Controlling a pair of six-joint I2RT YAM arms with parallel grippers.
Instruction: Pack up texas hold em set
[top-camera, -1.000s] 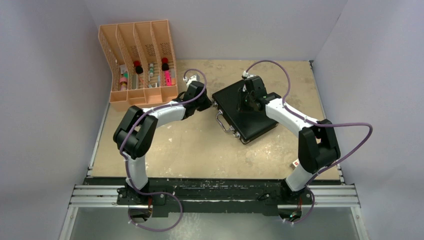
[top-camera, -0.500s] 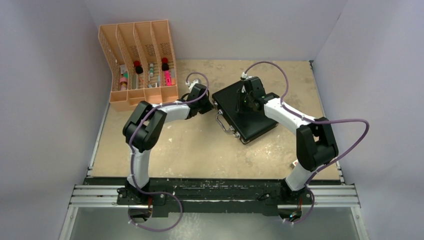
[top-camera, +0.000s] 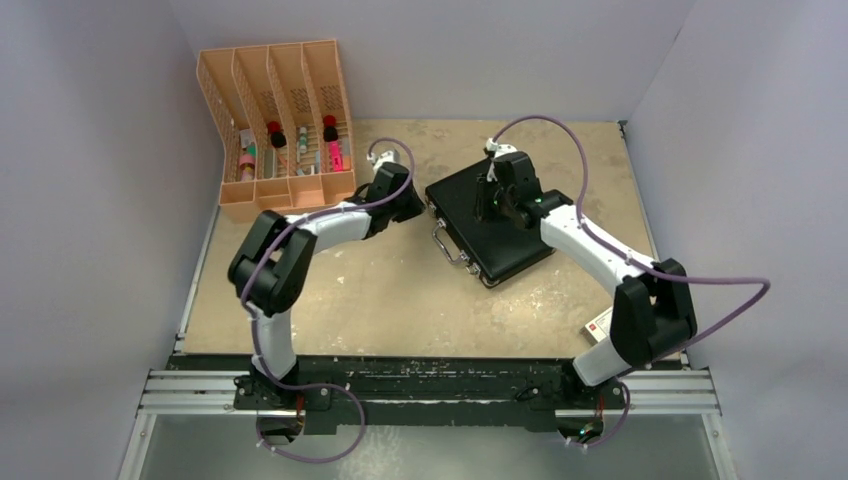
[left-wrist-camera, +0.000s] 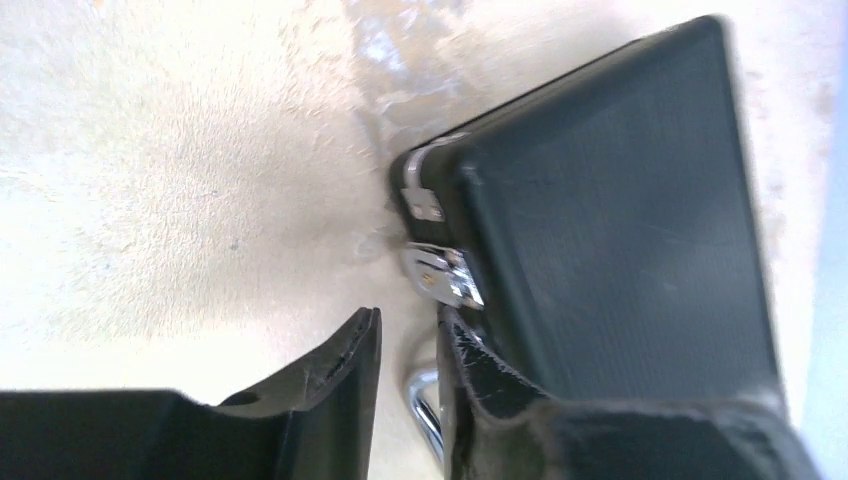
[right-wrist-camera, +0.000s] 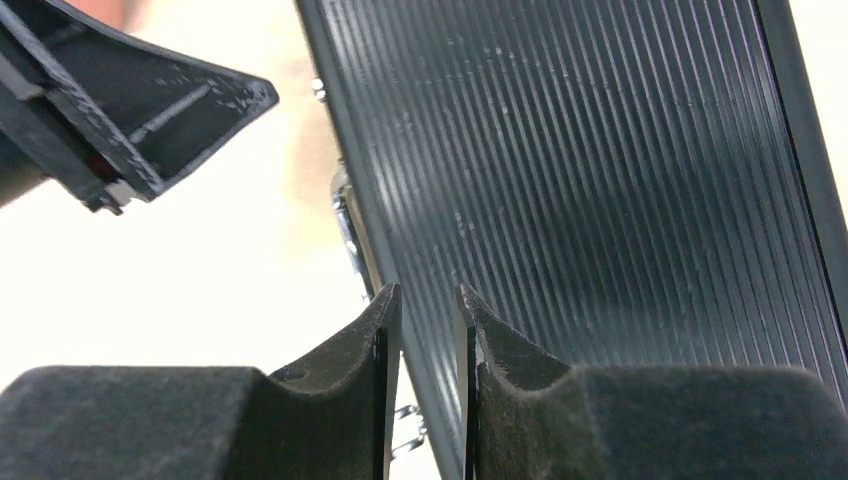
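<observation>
The texas hold em set is a black briefcase (top-camera: 500, 235) lying shut on the table, its silver handle (top-camera: 450, 245) facing left and toward the near edge. No chips or cards show. My left gripper (top-camera: 420, 207) sits at the case's far left corner. In the left wrist view this gripper (left-wrist-camera: 408, 320) is slightly open, with only the handle (left-wrist-camera: 425, 400) and bare table in the gap, just below a silver latch (left-wrist-camera: 445, 275). My right gripper (top-camera: 485, 210) hovers over the lid. Its jaws (right-wrist-camera: 428, 295) are narrowly open over the ribbed lid's (right-wrist-camera: 600, 180) front rim, with nothing held.
An orange four-slot rack (top-camera: 280, 95) with bottles stands at the back left, close behind the left arm. A small white and red box (top-camera: 597, 325) lies by the right arm's elbow. Grey walls close in on both sides and the back.
My left gripper's jaws have parted from shut while staying at the case's corner. The right arm's elbow has swung out to the right, its gripper still over the lid.
</observation>
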